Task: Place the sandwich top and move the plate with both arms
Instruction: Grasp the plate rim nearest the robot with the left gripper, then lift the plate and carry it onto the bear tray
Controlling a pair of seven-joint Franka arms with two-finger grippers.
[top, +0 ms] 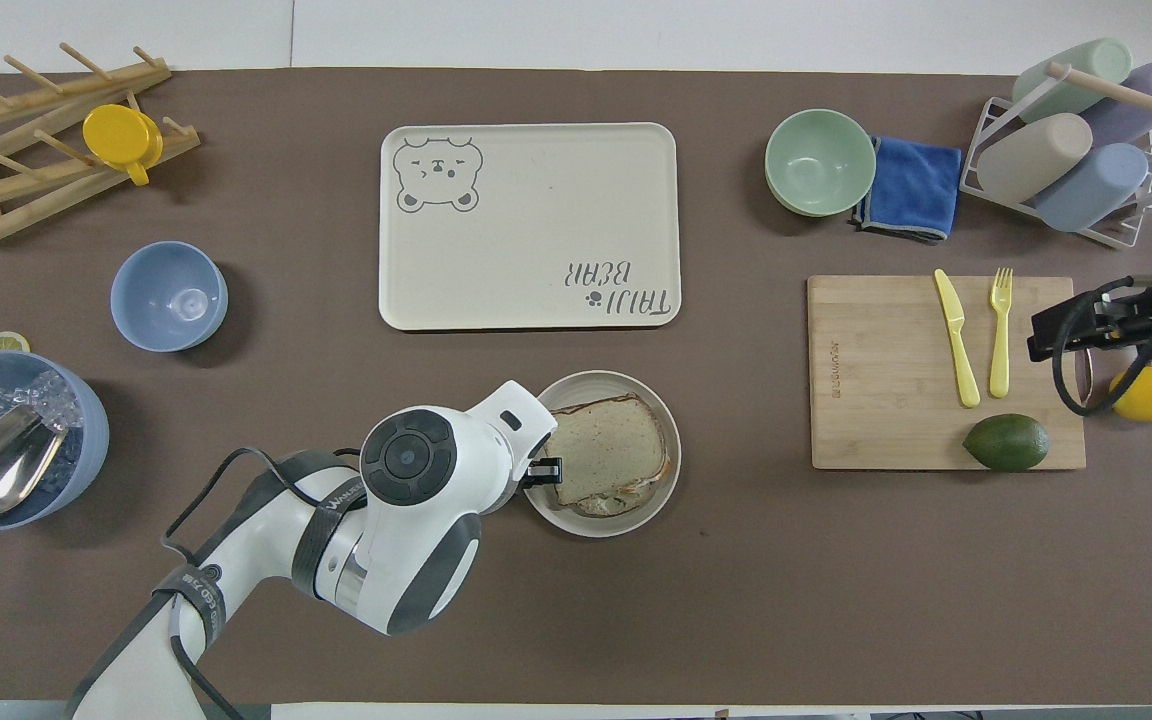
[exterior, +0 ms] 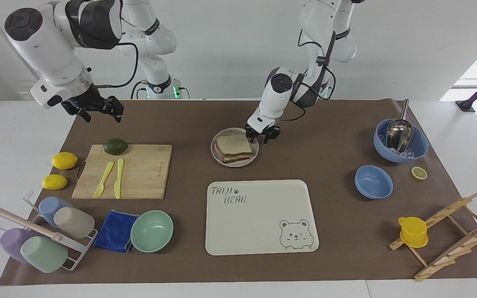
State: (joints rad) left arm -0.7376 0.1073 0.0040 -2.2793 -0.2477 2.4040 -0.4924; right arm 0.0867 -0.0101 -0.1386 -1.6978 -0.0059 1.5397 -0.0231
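Observation:
The sandwich top (exterior: pixel 233 145), a pale bread slice with a brown crust, lies on the stacked sandwich on the round beige plate (exterior: pixel 234 163); it also shows in the overhead view (top: pixel 608 450), on the plate (top: pixel 601 525). My left gripper (exterior: pixel 259 135) is low at the plate's edge toward the left arm's end. It is open, with one finger over the rim inside the plate and the other outside. In the overhead view my left gripper (top: pixel 536 468) is mostly hidden under the wrist. My right gripper (exterior: pixel 99 109) is open and empty, raised over the cutting board's outer edge (top: pixel 1041 340).
The cream bear tray (exterior: pixel 259 215) lies farther from the robots than the plate. A cutting board (exterior: pixel 139 171) with fork, knife and avocado (exterior: pixel 115 146), lemons, a mint bowl (exterior: pixel 151 231), blue cloth and cup rack are at the right arm's end. Blue bowls (exterior: pixel 373 181) and a wooden rack are at the left arm's end.

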